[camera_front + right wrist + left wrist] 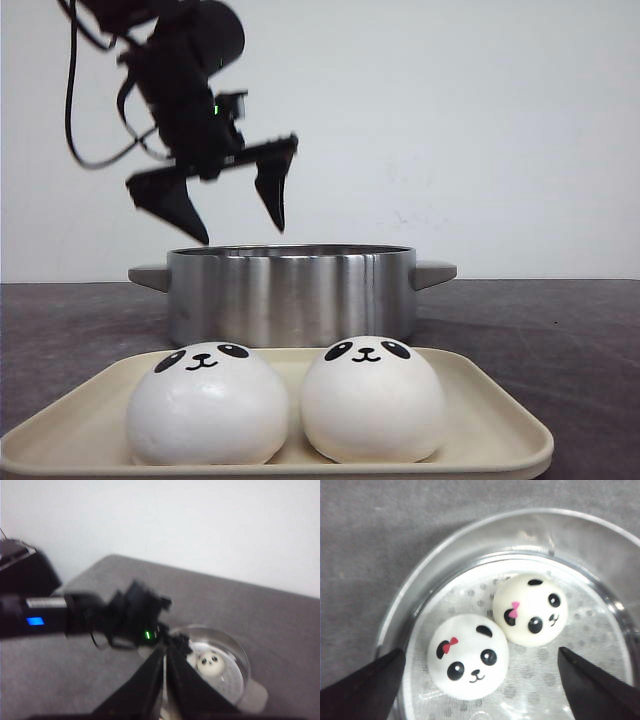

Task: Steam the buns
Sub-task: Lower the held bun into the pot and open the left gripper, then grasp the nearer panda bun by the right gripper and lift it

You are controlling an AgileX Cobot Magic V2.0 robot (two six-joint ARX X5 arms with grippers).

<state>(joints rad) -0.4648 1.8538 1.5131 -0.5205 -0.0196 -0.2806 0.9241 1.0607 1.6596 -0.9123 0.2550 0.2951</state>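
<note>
Two panda buns sit touching inside the steel pot (410, 600), on a white perforated liner (580, 645). Nearer bun (468, 656) w/ red bow and farther bun (530, 610) w/ pink bow by one ear. Left gripper (480, 690) above pot, black fingertips (365, 690) spread wide, nothing btwn them. Gray tabletop (365, 540) around pot.

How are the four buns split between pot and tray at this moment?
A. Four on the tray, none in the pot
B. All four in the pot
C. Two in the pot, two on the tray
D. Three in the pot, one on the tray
C: the left wrist view shows two bow-marked buns in the pot, and the front view shows two buns on the tray.
</note>
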